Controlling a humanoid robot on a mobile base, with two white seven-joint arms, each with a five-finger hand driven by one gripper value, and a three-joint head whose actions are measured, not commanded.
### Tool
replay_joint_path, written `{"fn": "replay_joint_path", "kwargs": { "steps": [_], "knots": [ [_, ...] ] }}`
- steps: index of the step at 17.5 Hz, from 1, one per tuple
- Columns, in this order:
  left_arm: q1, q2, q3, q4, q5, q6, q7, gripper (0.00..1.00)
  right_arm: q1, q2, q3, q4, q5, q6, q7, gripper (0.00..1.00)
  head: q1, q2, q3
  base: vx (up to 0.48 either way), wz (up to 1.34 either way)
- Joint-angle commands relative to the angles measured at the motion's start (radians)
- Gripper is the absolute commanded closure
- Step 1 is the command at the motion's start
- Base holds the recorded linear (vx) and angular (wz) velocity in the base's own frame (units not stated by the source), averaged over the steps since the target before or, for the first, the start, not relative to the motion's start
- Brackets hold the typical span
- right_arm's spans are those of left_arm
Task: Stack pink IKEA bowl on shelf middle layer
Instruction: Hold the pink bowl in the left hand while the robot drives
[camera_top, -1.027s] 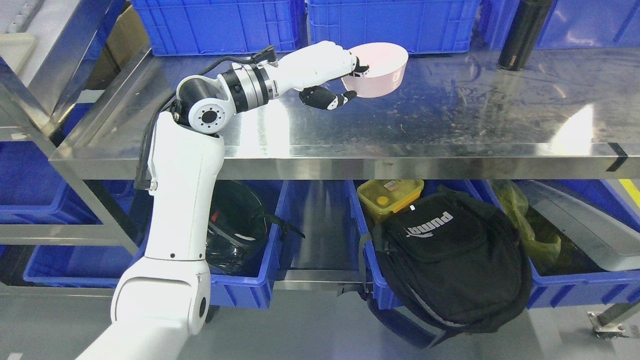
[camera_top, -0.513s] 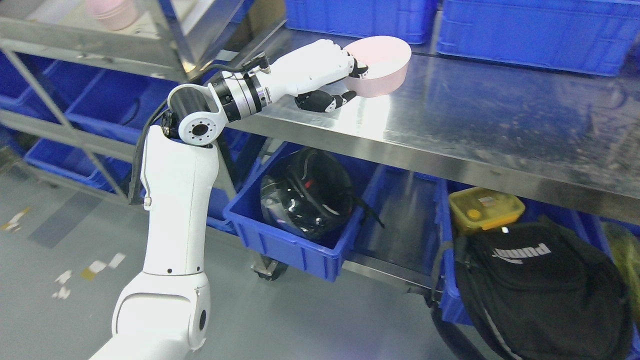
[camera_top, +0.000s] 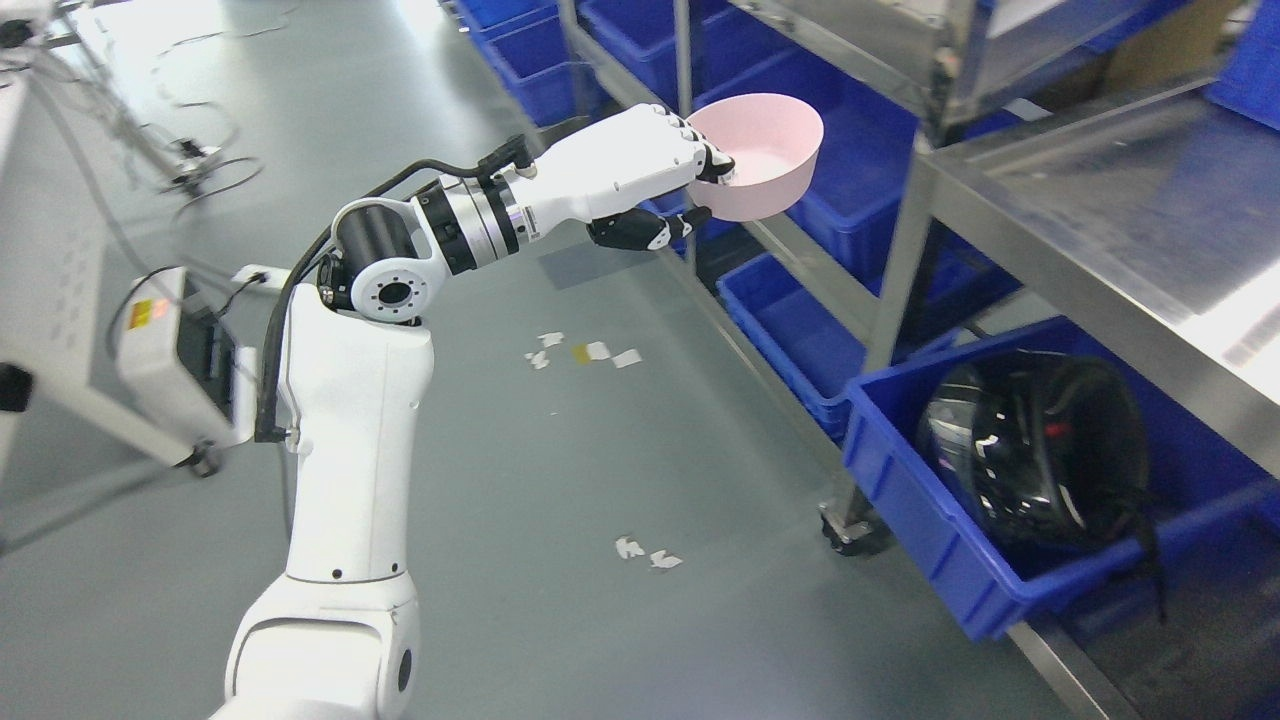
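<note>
Fingers (camera_top: 716, 160) of the left hand (camera_top: 640, 165) are hooked over the near rim of the pink bowl (camera_top: 762, 155), with the thumb apparently pressed beneath it, though that contact is partly hidden. The bowl is held upright in the air, clear of any surface, in front of the steel shelf unit (camera_top: 905, 250) and its blue bins (camera_top: 800, 335). Slippage is judged the main risk, since only one edge is pinched. The rim could also be knocked against an upright post during the turn away from the shelf.
</note>
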Motion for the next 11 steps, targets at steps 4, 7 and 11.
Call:
{"fn": "replay_joint_path", "kwargs": {
  "steps": [4,7,11],
  "knots": [
    [0.122,0.017,-0.122,-0.078,0.033,0.000,0.015,0.98,0.022,-0.017,0.000,-0.017,0.000,-0.005,0.000,0.00,0.0000,0.000,0.000,-0.013,0.95],
    [0.150,0.017,-0.119,-0.100,0.033,0.000,0.015,0.98,0.022,-0.017,0.000,-0.017,0.000,-0.005,0.000,0.00,0.0000,0.000,0.000,0.023,0.37],
    [0.156,0.017,-0.112,-0.105,0.033,0.000,0.015,0.97,0.022,-0.017,0.000,-0.017,0.000,-0.005,0.000,0.00,0.0000,0.000,0.000,0.079,0.15]
  ]
}}
